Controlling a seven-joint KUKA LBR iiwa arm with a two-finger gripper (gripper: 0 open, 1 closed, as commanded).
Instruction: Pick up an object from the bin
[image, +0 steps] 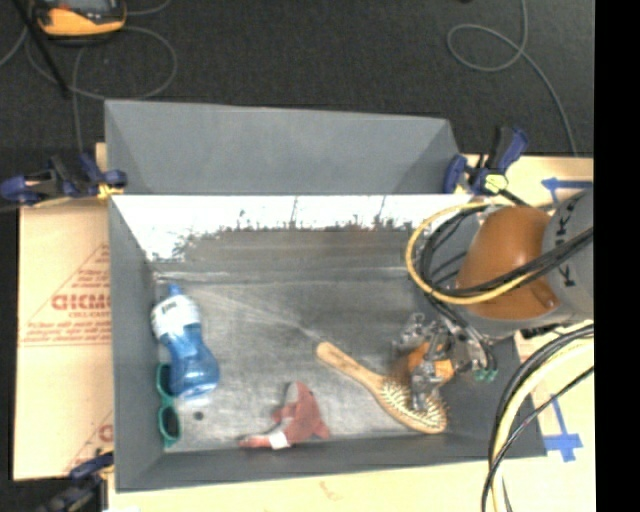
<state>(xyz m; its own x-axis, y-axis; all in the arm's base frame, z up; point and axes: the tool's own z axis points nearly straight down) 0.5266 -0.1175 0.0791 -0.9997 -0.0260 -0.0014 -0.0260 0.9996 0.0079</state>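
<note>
The grey metal bin (300, 290) is holding four loose things. The arm is reaching in from the 3 o'clock side, with its rounded orange cover (505, 265) hanging over the bin's right wall.

The jaws are hovering at about 4 o'clock in the bin, directly over the bristled head of a light wooden hairbrush with a long slim handle (372, 382). They are sitting low and may be touching the bristles. Whether they are standing wide or narrow I cannot tell (the wrist hardware is crowding that spot). The brush is lying flat, its handle pointing toward 10 o'clock.

A clear blue plastic bottle with a white label (183, 350) is lying at 9 o'clock, and a pair of green plastic sunglasses (167, 410) is lying just beside it at 8 o'clock. A crumpled red scrap (300, 420) is lying at 6 o'clock, apart from the brush.
</note>
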